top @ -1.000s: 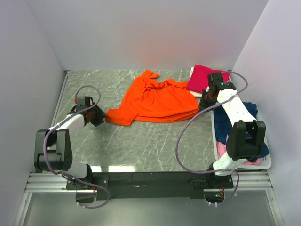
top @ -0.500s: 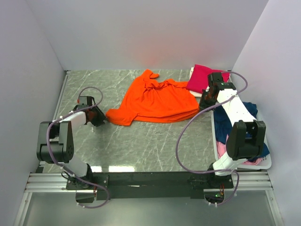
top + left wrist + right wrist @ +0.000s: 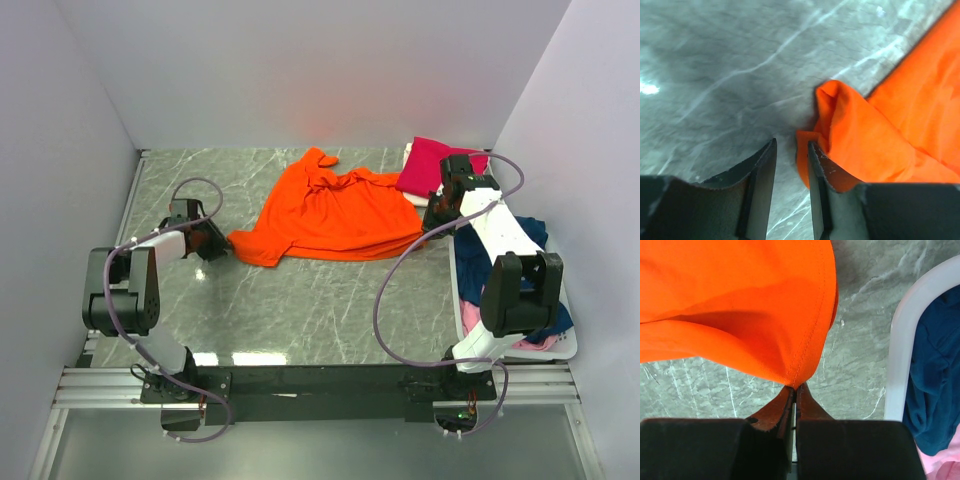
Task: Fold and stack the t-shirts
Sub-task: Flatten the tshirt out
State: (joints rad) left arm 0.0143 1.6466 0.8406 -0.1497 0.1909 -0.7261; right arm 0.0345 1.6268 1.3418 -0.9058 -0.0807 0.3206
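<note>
I see the orange t-shirt (image 3: 330,212) spread out and rumpled on the grey marbled table (image 3: 300,310). At its right hem corner, my right gripper (image 3: 795,389) is pinched closed on the cloth. At its left tip, my left gripper (image 3: 791,160) has its jaws narrowly apart, with the cloth's edge just inside against one finger. Right of the orange shirt are a magenta t-shirt (image 3: 430,165) and a navy t-shirt (image 3: 932,375) inside the white basket (image 3: 902,350).

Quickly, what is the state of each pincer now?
Left pincer: open, the corner of the bright orange cloth t-shirt between its jaws, not yet gripped.
Right pincer: closed on the same t-shirt's hem.
</note>
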